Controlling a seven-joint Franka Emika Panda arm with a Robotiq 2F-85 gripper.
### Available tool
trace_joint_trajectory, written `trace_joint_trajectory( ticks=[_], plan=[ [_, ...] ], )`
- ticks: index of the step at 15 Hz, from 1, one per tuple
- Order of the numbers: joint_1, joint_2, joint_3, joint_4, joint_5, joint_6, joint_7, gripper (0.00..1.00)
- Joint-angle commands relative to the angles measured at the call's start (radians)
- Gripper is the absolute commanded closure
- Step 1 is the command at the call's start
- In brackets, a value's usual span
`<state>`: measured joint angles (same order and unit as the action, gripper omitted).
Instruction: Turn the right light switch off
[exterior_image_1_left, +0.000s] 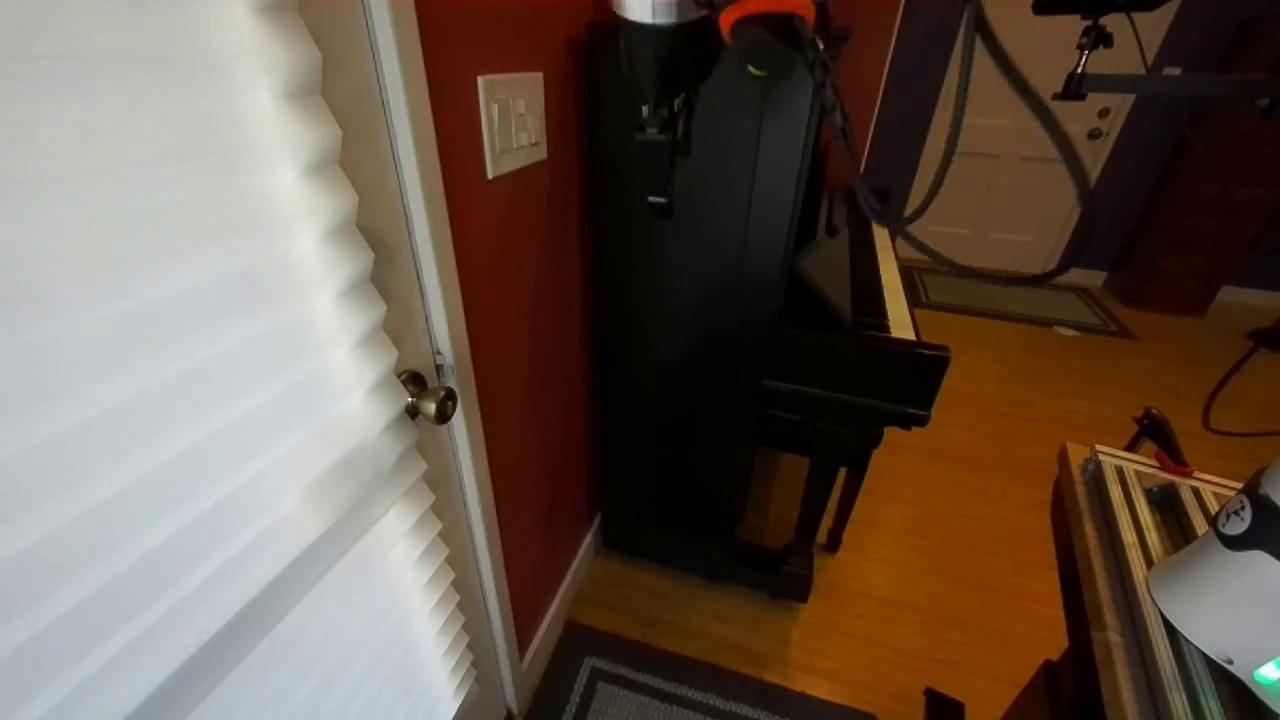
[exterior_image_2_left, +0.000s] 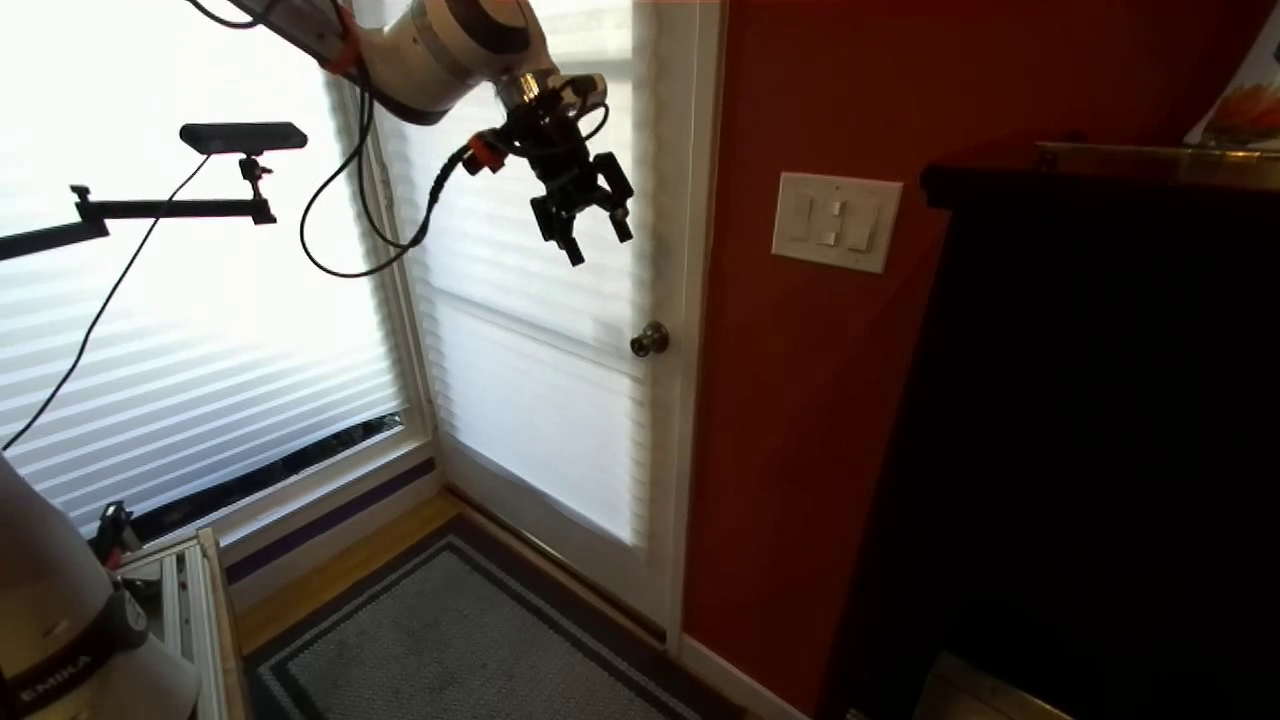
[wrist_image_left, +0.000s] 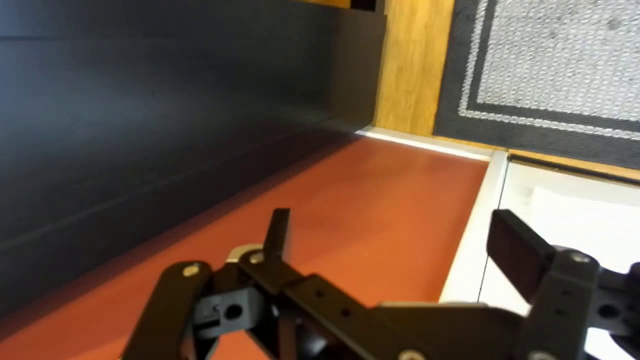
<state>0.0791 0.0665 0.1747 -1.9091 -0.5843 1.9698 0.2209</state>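
Note:
A cream-white switch plate (exterior_image_1_left: 512, 124) is on the red wall beside the door frame; it also shows in an exterior view (exterior_image_2_left: 838, 222). The right light switch (exterior_image_2_left: 861, 228) is the flat paddle at the plate's right side, seen too in an exterior view (exterior_image_1_left: 536, 121). Its on or off position is too small to tell. I cannot make out the plate in the wrist view. My gripper (exterior_image_2_left: 599, 240) is open and empty, pointing down, apart from the plate. In an exterior view it is seen edge-on (exterior_image_1_left: 662, 165). In the wrist view its fingers (wrist_image_left: 390, 220) are wide apart.
A white door with a brass knob (exterior_image_2_left: 650, 339) stands left of the plate. A tall black piano (exterior_image_1_left: 690, 330) stands against the wall right of the plate, and fills the left of the wrist view (wrist_image_left: 150, 110). A dark mat (exterior_image_2_left: 450, 630) lies on the floor.

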Motion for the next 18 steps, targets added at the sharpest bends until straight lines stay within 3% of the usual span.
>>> trace_joint_trajectory(
  ticks=[1, 5, 6, 13, 14, 18],
  plan=[
    [0.008, 0.092, -0.055, 0.071, -0.172, 0.098, -0.092, 0.0],
    [-0.023, 0.162, -0.127, 0.141, -0.352, 0.241, -0.204, 0.0],
    [-0.002, 0.117, -0.109, 0.083, -0.277, 0.19, -0.144, 0.0],
    [-0.016, 0.151, -0.133, 0.124, -0.322, 0.234, -0.196, 0.0],
    [-0.011, 0.158, -0.159, 0.121, -0.456, 0.316, -0.092, 0.0],
    [-0.035, 0.174, -0.211, 0.126, -0.723, 0.45, 0.097, 0.0]
  ],
)
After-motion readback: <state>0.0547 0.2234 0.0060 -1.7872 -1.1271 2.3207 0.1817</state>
